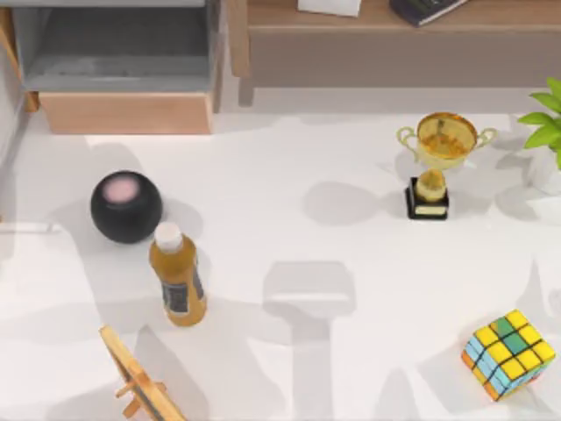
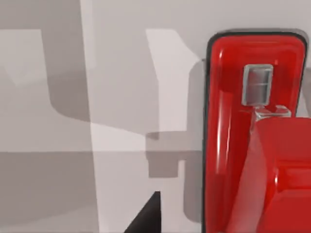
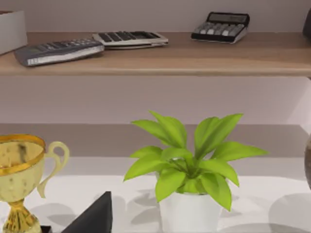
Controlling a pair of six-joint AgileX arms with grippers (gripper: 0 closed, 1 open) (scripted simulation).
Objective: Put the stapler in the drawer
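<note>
Little of the AgileX arms' own bodywork can be seen — a dark, matte black fingertip (image 2: 144, 218) rises as a pointed wedge in the left wrist view, and a similar black, flat-faced triangular finger (image 3: 95, 216) appears in the right wrist view — plain, with no markings, screws or cables discernible.

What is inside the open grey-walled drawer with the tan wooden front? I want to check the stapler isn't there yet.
The grey-walled drawer shows a bare grey floor. The glossy red stapler appears in the left wrist view, over a pale surface.
</note>
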